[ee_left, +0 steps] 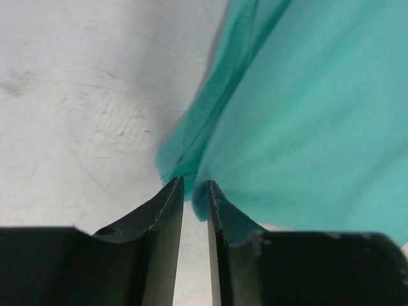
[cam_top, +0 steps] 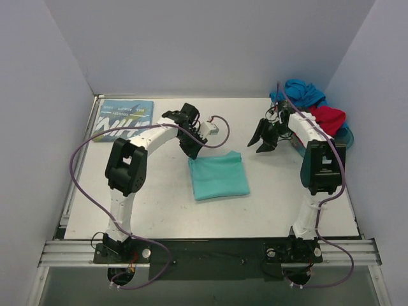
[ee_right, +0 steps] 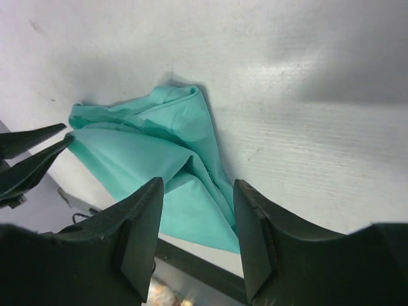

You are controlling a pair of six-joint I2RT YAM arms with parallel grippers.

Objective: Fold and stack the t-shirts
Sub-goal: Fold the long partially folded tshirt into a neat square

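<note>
The mint-green t-shirt lies folded flat in the middle of the table. My left gripper is low at its far left corner. In the left wrist view its jaws stand a narrow gap apart with the green cloth's corner reaching in between the tips, not pinched. My right gripper hovers open and empty to the right of the shirt, which shows beyond its jaws. The blue-teal lettered t-shirt lies folded at the far left. The red t-shirt and bright blue t-shirt are bunched at the far right.
A translucent blue tray holds the red and blue shirts at the right wall. Grey walls close in the table on three sides. The metal rail runs along the near edge. Purple cables loop off both arms.
</note>
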